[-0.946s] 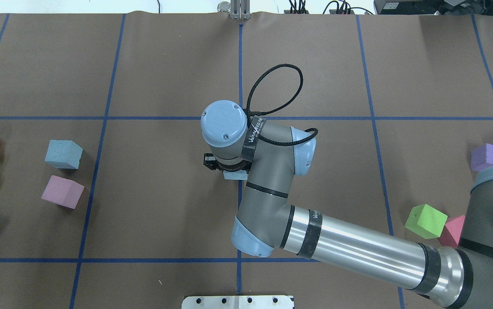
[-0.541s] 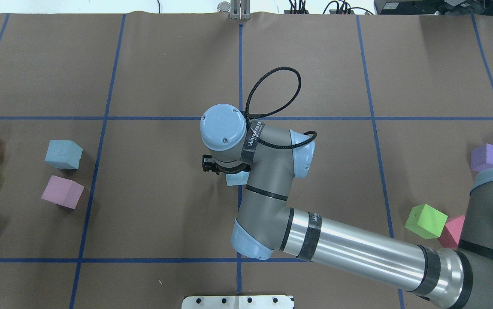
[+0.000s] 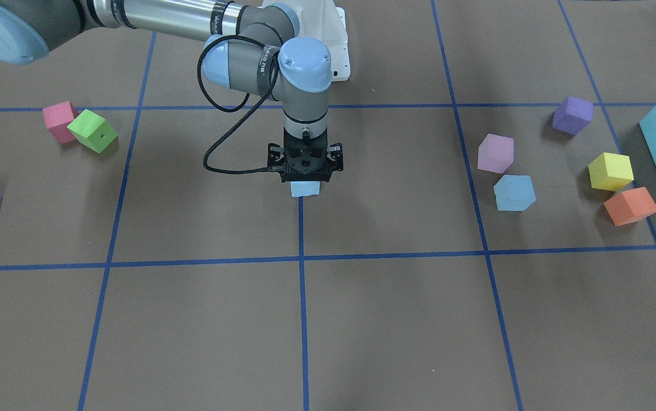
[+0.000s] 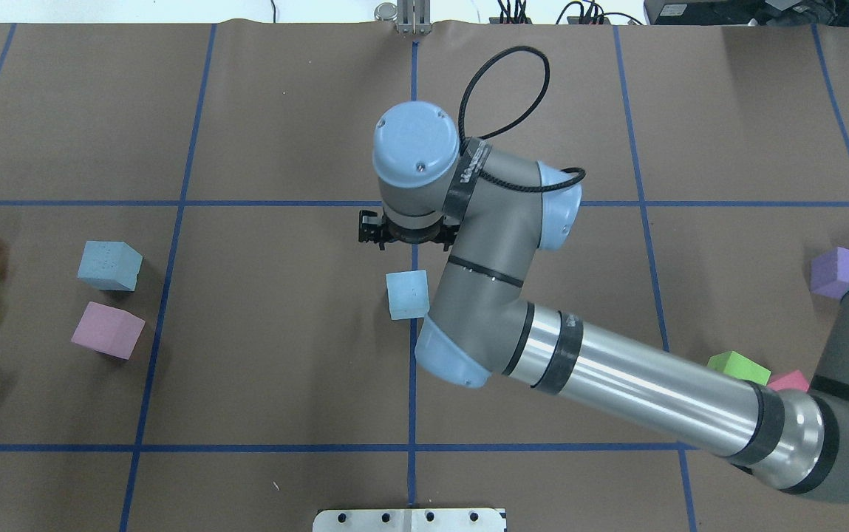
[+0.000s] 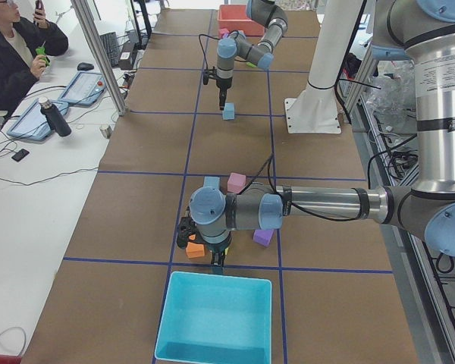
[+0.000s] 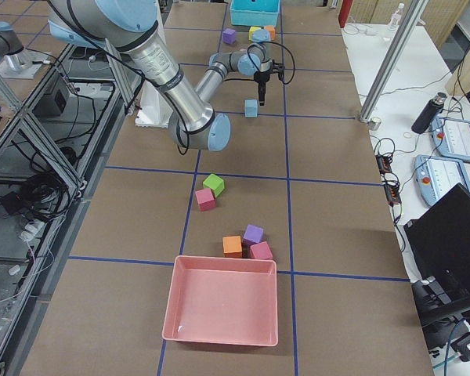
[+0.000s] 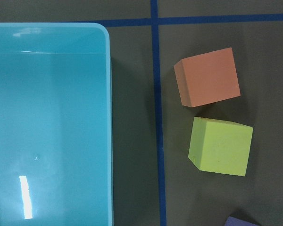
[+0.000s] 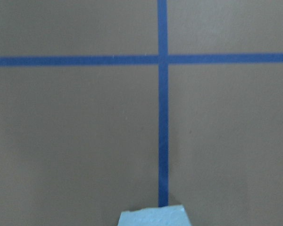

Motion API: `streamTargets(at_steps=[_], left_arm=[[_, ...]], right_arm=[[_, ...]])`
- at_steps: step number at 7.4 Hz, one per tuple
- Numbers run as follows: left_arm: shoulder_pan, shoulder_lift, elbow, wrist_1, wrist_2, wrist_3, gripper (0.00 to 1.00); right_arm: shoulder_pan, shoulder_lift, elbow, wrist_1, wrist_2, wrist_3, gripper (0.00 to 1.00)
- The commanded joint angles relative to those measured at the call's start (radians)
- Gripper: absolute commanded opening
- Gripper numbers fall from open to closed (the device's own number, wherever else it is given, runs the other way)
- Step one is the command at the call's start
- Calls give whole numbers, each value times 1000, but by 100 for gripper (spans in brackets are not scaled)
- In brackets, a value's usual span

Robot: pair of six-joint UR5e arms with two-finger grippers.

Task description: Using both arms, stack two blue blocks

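Observation:
One blue block (image 4: pixel 407 294) stands free on the table's centre line; it also shows in the front view (image 3: pixel 305 189) and at the bottom edge of the right wrist view (image 8: pixel 153 216). My right gripper (image 4: pixel 403 236) hangs above it, open and empty, seen from the front too (image 3: pixel 305 174). The second blue block (image 4: pixel 108 265) lies at the left, next to a pink cube (image 4: pixel 107 330). My left gripper (image 5: pixel 212 256) shows only in the exterior left view, high over an orange cube (image 7: pixel 207 77) beside the turquoise box (image 7: pixel 47 127); I cannot tell whether it is open or shut.
A yellow-green cube (image 7: pixel 220 146) lies by the orange one. Purple (image 3: pixel 572 115), yellow (image 3: pixel 610 170) and orange (image 3: pixel 630 205) cubes lie near the second blue block. Green (image 4: pixel 737 367), pink and purple cubes lie at the overhead view's right. A pink tray (image 6: pixel 223 309) stands at the right end.
My right gripper has let go of the blue block and risen away from it. The block now stands alone on the centre line.

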Motion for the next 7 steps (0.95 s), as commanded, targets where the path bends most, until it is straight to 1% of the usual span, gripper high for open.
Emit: streamTargets(at_steps=[1, 3, 4, 5, 6, 7], left_arm=[[-2, -26, -30, -2, 33, -1, 98], [-2, -111, -48, -6, 133, -7, 98], [-3, -157, -53, -28, 136, -4, 98], [-3, -190, -41, -101, 138, -2, 98], [-3, -252, -13, -182, 130, -8, 98], [-2, -265, -42, -183, 126, -26, 98]], right_arm=[[211, -29, 21, -29, 124, -193, 100], [447, -116, 26, -29, 314, -428, 100], [546, -186, 26, -29, 336, -588, 100], [627, -267, 26, -25, 355, -752, 100], [707, -338, 28, -26, 390, -882, 100], [758, -442, 50, -25, 396, -1013, 100]])
